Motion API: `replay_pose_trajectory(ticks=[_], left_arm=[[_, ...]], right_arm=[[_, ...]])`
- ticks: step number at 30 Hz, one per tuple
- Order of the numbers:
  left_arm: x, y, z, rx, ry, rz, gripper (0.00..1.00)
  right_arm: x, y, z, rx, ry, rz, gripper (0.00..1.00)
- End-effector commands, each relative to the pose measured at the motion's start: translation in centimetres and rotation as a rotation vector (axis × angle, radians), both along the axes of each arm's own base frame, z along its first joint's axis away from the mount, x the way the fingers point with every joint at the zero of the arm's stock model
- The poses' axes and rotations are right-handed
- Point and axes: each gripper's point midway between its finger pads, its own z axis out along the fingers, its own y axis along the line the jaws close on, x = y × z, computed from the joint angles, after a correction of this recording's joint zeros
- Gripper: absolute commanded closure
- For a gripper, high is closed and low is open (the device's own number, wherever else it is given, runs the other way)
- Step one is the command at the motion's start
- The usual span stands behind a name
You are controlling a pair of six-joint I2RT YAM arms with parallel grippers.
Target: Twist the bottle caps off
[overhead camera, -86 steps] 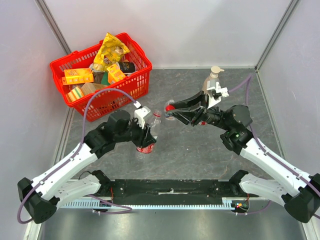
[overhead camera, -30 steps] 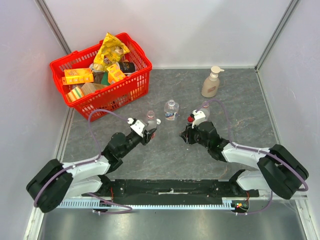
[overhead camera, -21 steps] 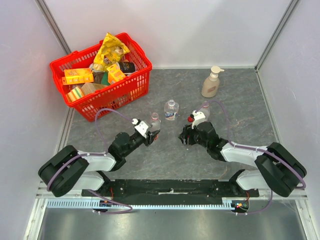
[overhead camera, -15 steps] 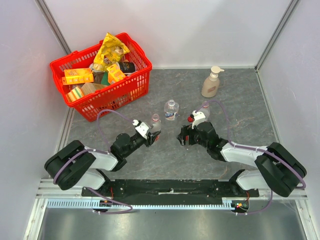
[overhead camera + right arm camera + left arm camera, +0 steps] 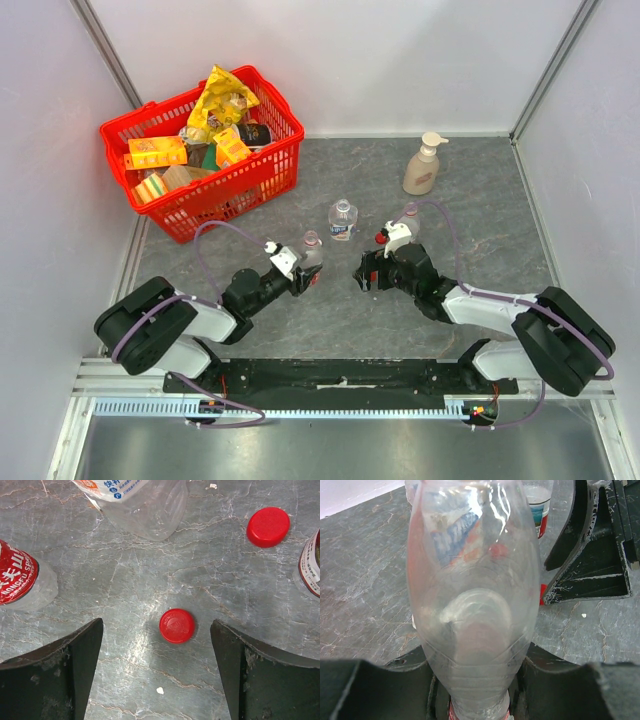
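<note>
Bottle [image 5: 475, 580] is sitting clamped in the left gripper [image 5: 477, 697], while the right gripper [image 5: 156, 627] is hovering wide open over a red cap [image 5: 176, 625] on the surface [image 5: 125, 580].

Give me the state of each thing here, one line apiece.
Left bottle: upright, cap off.
Left hand: shut on that bottle.
Right hand: open.
Near red cap: off, lying between the right hand's fingers.
Far red cap: off, lying on the table.
Middle bottle: upright, cap unclear.
Right bottle: upright, cap unclear.
Soap pump bottle: upright.
Basket: filled with packets.
</note>
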Motion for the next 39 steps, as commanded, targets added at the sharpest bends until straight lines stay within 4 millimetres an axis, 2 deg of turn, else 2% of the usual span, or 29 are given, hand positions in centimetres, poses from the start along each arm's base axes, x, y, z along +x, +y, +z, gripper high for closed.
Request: replay_pose_trajectory(ticks=[1,3,5,16,22,30,31,32,39], left_arm=[[-0.3,0.0,0.3,-0.025,-0.003,-0.004,0.60],[-0.4,0.1,0.3,-0.029,-0.001,-0.003,0.51],[-0.5,0.3,0.4,-0.038,0.001,0.002,0.46],[-0.8,0.6,1.8,-0.059,-0.016,0.007,0.32],[-1.3,1.0,3.1,-0.067,-0.025,0.001,0.30],[-1.6,1.3,2.8,-0.060,-0.017,0.004,0.29],[-1.6,1.2,2.6,-0.078,0.013,0.005,0.11],[-1.6,1.0,2.5,-0.084,0.019,0.002,0.08],[-1.3,0.6,2.2,-0.088,0.012,-0.004,0.06]], right_arm=[[1.3,0.6,2.5,0.034,-0.069,-0.009,0.06],[1.3,0.7,2.6,0.037,-0.073,-0.007,0.06],[1.3,0.7,2.7,0.039,-0.075,-0.006,0.06],[1.2,0.6,2.9,0.045,-0.085,-0.003,0.05],[1.2,0.7,2.8,0.044,-0.084,0.002,0.05],[1.2,1.0,3.0,0.052,-0.088,0.015,0.05],[1.1,1.0,3.0,0.054,-0.088,0.017,0.05],[1.1,1.0,3.1,0.056,-0.090,0.018,0.05],[1.0,0.9,4.2,0.068,-0.119,0.027,0.04]])
